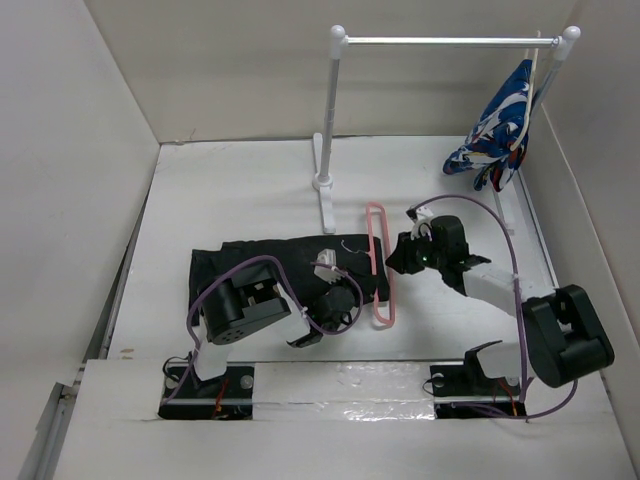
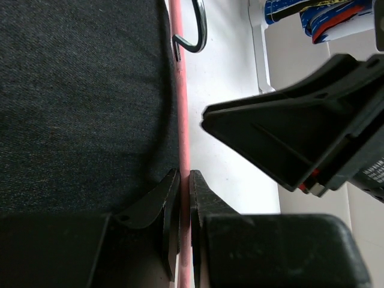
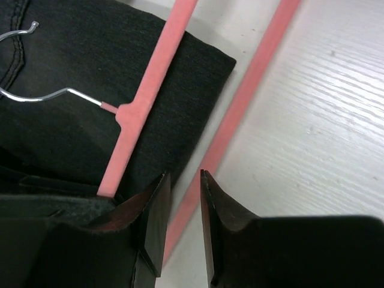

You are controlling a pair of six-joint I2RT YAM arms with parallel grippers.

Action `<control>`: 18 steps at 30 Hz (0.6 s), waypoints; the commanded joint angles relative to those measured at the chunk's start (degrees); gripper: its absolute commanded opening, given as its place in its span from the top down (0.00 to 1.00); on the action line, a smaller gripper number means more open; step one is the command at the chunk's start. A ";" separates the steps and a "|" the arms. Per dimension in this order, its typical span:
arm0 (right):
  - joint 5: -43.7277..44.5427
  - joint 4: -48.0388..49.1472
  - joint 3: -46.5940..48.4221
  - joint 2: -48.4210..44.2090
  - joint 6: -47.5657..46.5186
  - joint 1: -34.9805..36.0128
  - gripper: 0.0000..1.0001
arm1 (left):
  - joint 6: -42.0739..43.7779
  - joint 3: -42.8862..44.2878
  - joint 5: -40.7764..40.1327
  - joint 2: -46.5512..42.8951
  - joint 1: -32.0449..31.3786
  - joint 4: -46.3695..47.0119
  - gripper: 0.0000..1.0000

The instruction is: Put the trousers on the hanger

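Note:
The black trousers lie folded flat on the white table. Over their right end lies the pink hanger. In the left wrist view my left gripper is shut on a pink hanger bar that runs along the trousers' edge, with the metal hook beyond. My right gripper stands open, its jaws on either side of the other hanger bar without touching it. The bar carrying the hook rests on the trousers. From above, the left gripper and the right gripper sit close together at the hanger.
A white-and-silver rail stand rises at the back. A blue-white-red patterned garment hangs from its right end. White walls enclose the table on three sides. The right gripper's body is close to the right of my left fingers.

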 commanded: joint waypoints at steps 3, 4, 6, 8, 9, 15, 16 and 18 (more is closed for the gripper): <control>-1.21 8.90 3.16 5.23 -0.10 2.39 0.65 | -0.89 1.97 -0.60 0.06 0.51 1.98 1.00; -1.21 9.69 2.99 5.85 0.17 2.91 0.65 | -0.89 1.97 -0.52 0.24 0.51 1.98 1.00; -1.39 11.01 2.55 6.99 0.61 2.92 0.64 | -1.15 1.88 -0.34 0.76 0.51 1.98 1.00; -1.82 11.80 2.37 7.61 0.78 2.92 0.58 | -1.59 1.62 -0.78 0.77 0.51 1.98 1.00; -2.00 11.98 2.28 7.96 1.05 3.53 0.57 | -1.59 1.44 -0.69 0.86 0.51 1.98 1.00; -0.60 14.18 1.23 11.56 3.33 5.20 0.53 | -1.68 1.09 -1.31 0.86 0.51 1.81 1.00; -0.42 14.53 0.97 12.27 3.68 5.90 0.55 | -1.68 1.09 -1.39 0.86 0.51 1.72 1.00; 0.10 14.97 0.70 13.59 4.30 6.61 0.63 | -1.59 0.57 -1.92 0.59 1.03 1.63 1.00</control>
